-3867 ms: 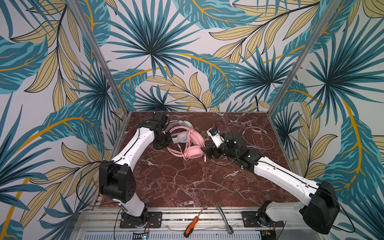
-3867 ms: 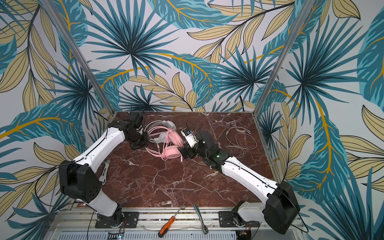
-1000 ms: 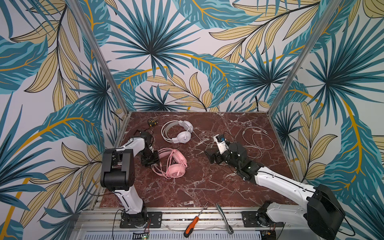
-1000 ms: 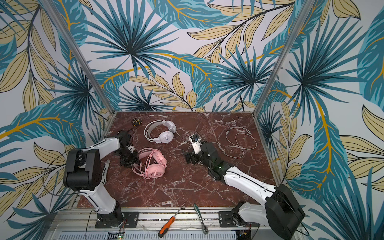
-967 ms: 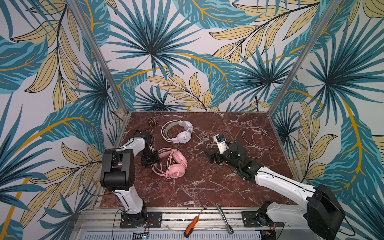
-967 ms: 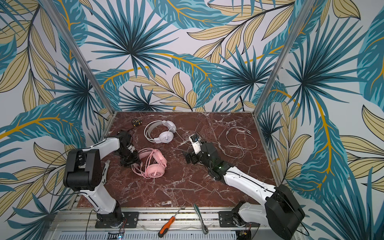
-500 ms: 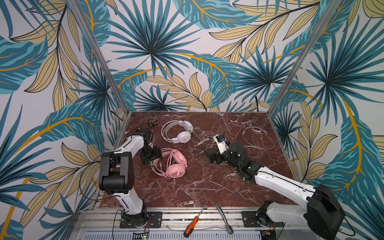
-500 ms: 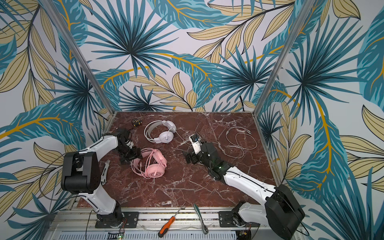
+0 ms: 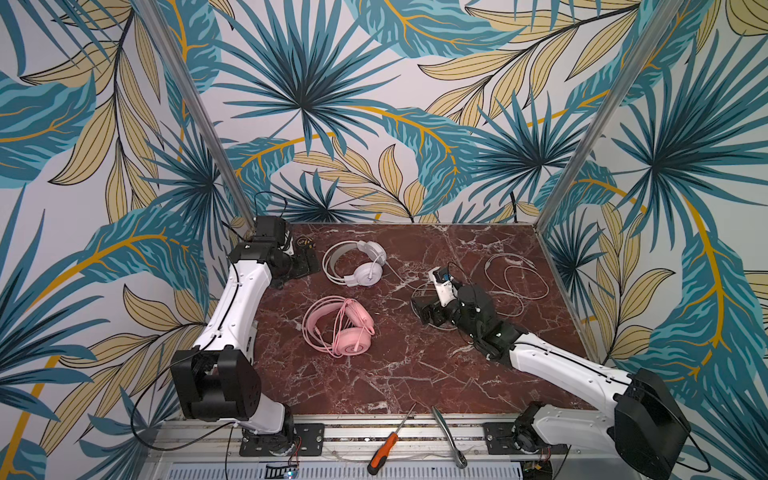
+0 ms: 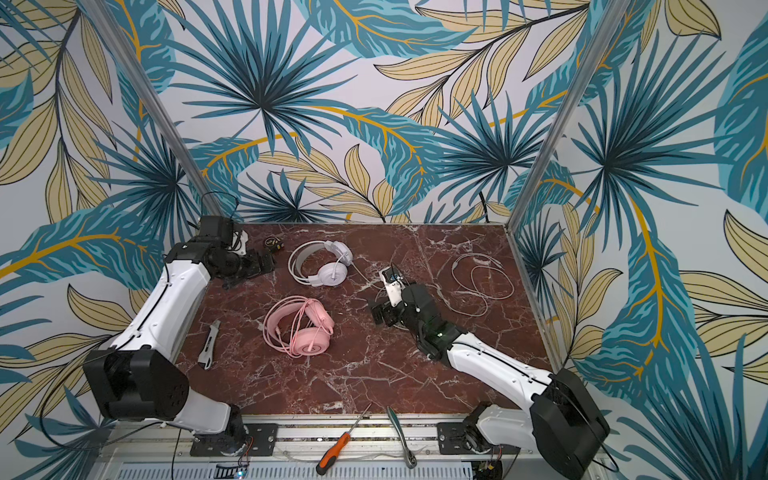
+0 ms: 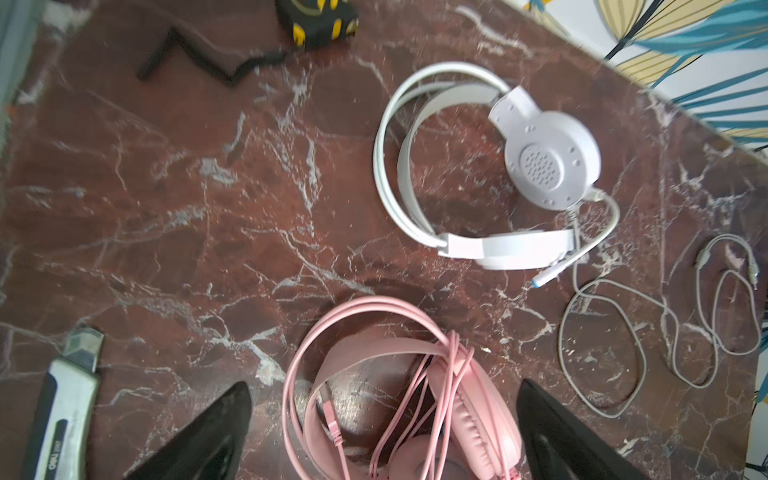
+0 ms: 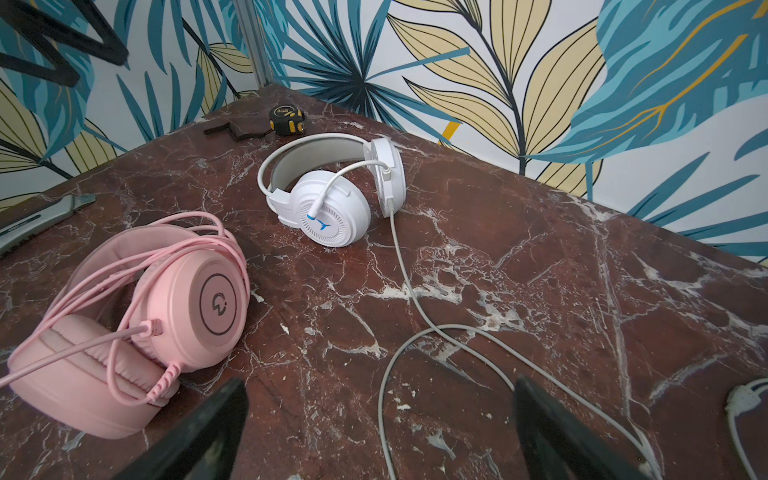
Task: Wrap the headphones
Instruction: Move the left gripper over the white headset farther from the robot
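Left arm (image 9: 239,307) and right arm (image 9: 561,365): white moulded link shells, black joint housings, thin black cable along each shell. Black base plates (image 9: 309,436) screwed to the front rail (image 9: 353,433). Left pincer (image 11: 384,384): fingers (image 11: 208,432) black, glossy, tapered.

The left arm (image 9: 239,307) reaches to the far left corner, its left gripper (image 9: 301,266) with jaws spread wide and empty, while the right arm (image 9: 557,361) stretches low toward the middle, right gripper (image 9: 428,309) likewise gaping empty.

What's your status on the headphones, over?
Left gripper open, right gripper open, empty. Pink headphones wrapped; white headphones unwrapped, cable trailing loose. Nothing in the way.
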Controlling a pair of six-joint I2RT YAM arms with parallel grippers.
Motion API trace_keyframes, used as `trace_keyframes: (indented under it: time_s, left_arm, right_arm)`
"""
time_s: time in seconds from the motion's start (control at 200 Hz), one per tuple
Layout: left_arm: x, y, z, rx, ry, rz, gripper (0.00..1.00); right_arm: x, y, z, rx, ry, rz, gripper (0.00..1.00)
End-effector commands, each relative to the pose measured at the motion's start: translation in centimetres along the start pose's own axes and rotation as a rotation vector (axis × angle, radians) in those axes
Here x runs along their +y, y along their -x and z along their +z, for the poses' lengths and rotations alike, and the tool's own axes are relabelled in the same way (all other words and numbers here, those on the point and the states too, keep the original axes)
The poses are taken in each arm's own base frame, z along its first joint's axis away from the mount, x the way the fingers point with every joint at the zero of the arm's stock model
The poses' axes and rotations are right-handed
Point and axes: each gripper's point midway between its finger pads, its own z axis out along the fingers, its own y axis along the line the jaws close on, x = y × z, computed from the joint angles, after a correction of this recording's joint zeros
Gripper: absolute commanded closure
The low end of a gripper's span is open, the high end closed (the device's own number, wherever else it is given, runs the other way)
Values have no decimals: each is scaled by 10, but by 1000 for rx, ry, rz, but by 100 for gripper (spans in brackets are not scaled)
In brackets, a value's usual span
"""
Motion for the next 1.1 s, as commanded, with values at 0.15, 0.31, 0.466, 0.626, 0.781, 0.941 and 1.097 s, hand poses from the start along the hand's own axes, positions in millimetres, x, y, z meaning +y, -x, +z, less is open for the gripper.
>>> trace_keyframes:
  time_s: [0.15,0.31,0.466,0.626,0.781,0.941,1.097]
  left_arm:
    - [-5,36,7,-56,36,74,0]
    - [-10,50,36,-54,5,102,0]
    - [-11,58,70,-19,-4,122,1]
    - [-9,62,102,17,17,151,5]
    - [-23,55,129,61,-19,202,7]
    - [-32,44,158,100,13,274,9]
    - [-30,36,187,134,59,337,10]
  right_arm:
    - [-11,16,0,-24,-32,18,0]
    - [-20,18,-3,-27,-53,36,0]
    - [-28,17,-5,-19,-82,49,0]
    - [-36,12,-5,-2,-108,64,0]
    - [-39,11,-4,-2,-111,72,0]
    - [-42,12,-5,-7,-118,75,0]
    - [-43,12,-8,-10,-117,74,0]
